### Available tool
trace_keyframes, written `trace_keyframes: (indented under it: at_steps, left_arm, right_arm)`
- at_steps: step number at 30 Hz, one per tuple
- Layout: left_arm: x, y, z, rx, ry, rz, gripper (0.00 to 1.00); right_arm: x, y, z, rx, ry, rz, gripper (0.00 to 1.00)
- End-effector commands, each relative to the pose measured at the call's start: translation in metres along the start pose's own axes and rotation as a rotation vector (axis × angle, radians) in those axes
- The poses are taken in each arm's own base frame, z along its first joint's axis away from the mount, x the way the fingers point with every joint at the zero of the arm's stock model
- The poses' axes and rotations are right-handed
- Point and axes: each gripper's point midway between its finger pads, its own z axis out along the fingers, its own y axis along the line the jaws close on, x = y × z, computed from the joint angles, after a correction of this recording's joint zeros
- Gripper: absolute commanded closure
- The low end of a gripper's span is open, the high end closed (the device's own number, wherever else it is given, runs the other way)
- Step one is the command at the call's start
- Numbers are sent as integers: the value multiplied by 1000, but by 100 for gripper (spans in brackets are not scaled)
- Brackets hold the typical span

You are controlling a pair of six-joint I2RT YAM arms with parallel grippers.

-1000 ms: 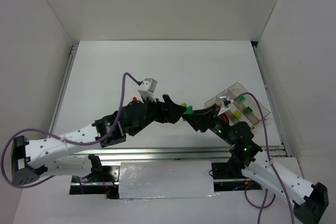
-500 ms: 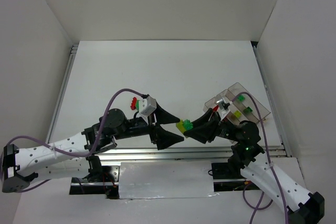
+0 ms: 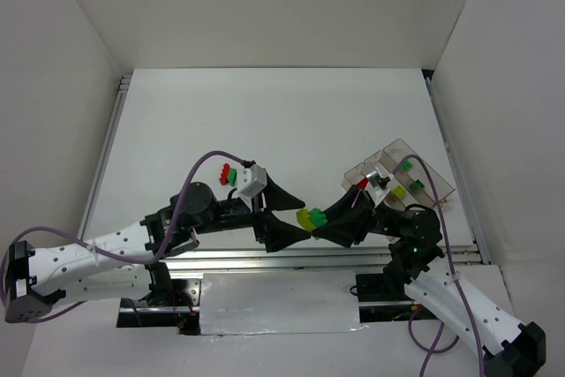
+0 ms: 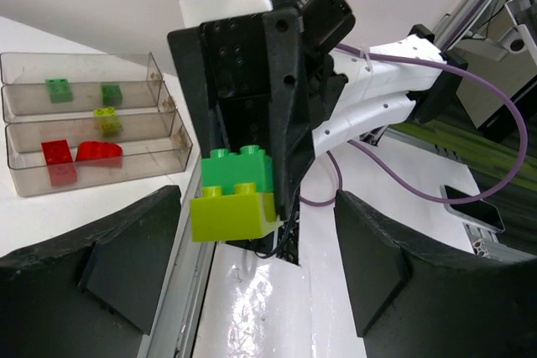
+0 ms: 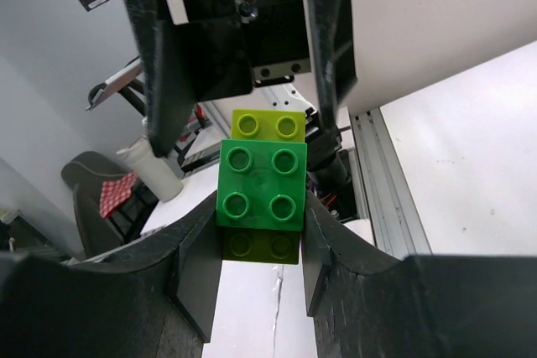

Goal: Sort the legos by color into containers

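Note:
My right gripper (image 3: 320, 218) is shut on a stack of two legos: a green brick (image 5: 262, 186) on a yellow-green brick (image 5: 268, 126). The stack (image 3: 309, 216) hangs above the table's near edge. In the left wrist view the green brick (image 4: 239, 169) sits on the yellow-green one (image 4: 228, 217). My left gripper (image 3: 296, 215) is open, its fingers either side of the stack and not touching it. The clear three-compartment tray (image 3: 433, 184) stands at the right. It holds two green bricks (image 4: 59, 88), a yellow-green one (image 4: 106, 119) and two red ones (image 4: 57, 153), each colour in its own compartment.
A red brick (image 3: 226, 169) and a green brick (image 3: 234, 178) lie together on the table beside the left wrist's camera housing. A metal rail (image 3: 265, 258) runs along the near edge. White walls enclose the table on three sides.
Both grippers have drawn back from the table's middle toward the near edge. My left gripper has begun to close around the stack, which stays in my right gripper.

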Motion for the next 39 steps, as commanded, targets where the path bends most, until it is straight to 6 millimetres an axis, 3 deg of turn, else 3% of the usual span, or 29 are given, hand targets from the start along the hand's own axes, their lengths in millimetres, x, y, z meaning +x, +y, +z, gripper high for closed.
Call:
trace_keyframes:
  at_steps: [1, 7, 13, 20, 23, 24, 25, 26, 27, 28, 39]
  left_arm:
    - [-15, -2, 5, 1, -33, 38, 15]
    - [-16, 5, 6, -41, -34, 37, 19]
    - [-15, 0, 9, -5, -33, 33, 49]
    - [-14, -8, 15, 54, -34, 28, 50]
    - [-11, -7, 18, 55, -22, 23, 69]
    - [-12, -7, 19, 52, -19, 24, 86]
    - [-10, -4, 21, 43, -12, 24, 94]
    - [-9, -3, 21, 36, -8, 25, 100]
    - [-6, 0, 22, 24, 4, 25, 100]
    - [-6, 2, 21, 13, 7, 33, 100]
    - [1, 10, 10, -34, 20, 58, 100]
  right_arm:
    - [-17, 22, 2, -71, -38, -108, 100]
    - [-15, 28, 1, -97, -26, -129, 100]
    - [-16, 28, 2, -107, -31, -130, 100]
    - [-16, 25, 5, -116, -34, -119, 100]
    - [-16, 24, 6, -113, -33, -118, 100]
    - [-16, 24, 6, -113, -31, -120, 100]
    - [-16, 23, 7, -110, -28, -122, 98]
    - [-15, 24, 6, -110, -22, -121, 74]
    - [-15, 23, 6, -102, -18, -123, 52]
    - [-14, 21, 5, -83, -11, -137, 39]
    - [-21, 17, -1, 17, -2, -234, 39]
